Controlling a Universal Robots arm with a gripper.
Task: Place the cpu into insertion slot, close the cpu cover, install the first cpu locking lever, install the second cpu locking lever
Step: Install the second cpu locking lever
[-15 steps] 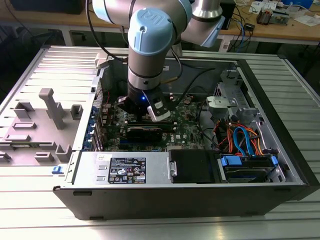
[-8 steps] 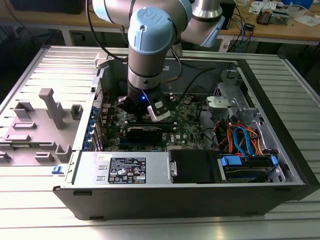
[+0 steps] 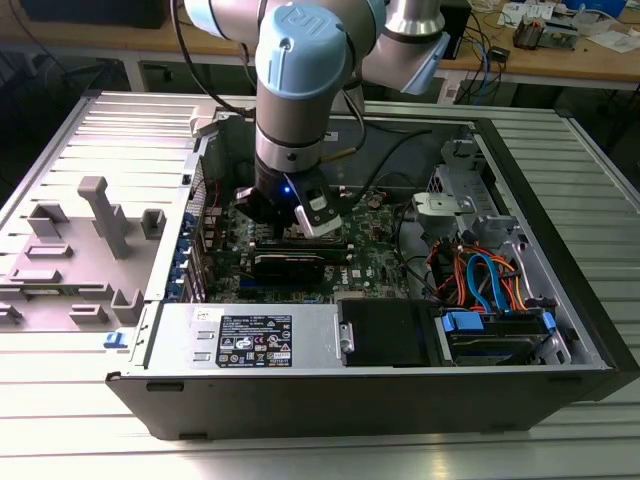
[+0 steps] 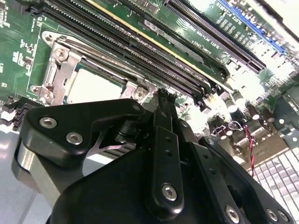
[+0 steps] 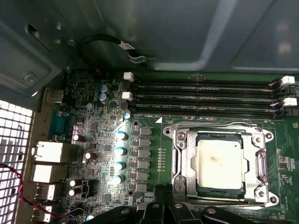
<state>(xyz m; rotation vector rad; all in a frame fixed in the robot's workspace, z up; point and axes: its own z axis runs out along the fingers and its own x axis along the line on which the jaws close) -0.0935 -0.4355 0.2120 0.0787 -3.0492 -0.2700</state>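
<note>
On the green motherboard (image 5: 154,154) inside the open computer case (image 3: 400,385): one cpu (image 5: 219,161), pale silver-grey top facing up, lying flat and square within one insertion slot (image 5: 183,158). The chip is near-square with no marked long axis; its edges run parallel to the socket rim and to the memory slots. In the second wrist view the same cpu (image 4: 96,86) sits in its socket (image 4: 51,74), partly hidden behind the black gripper body.

One cpu cover (image 5: 256,140), a silver frame plate, lies down flat around the chip, its window exposing the metal top. Thin lever rods run along the socket edges; whether they are latched cannot be told.

Four long black memory slots (image 5: 205,100) lie just beside the socket, parallel to one of its sides, white clips at their ends. One row of small blue-topped capacitors (image 5: 120,156) stands near the socket on the side facing the rear port blocks (image 5: 49,161).

One gripper (image 4: 161,95), low over the board at the socket's edge; its fingers are drawn together with nothing between them. In the exterior view the gripper (image 3: 290,215) hangs from the blue-jointed arm (image 3: 300,70) over the middle of the board.
</note>
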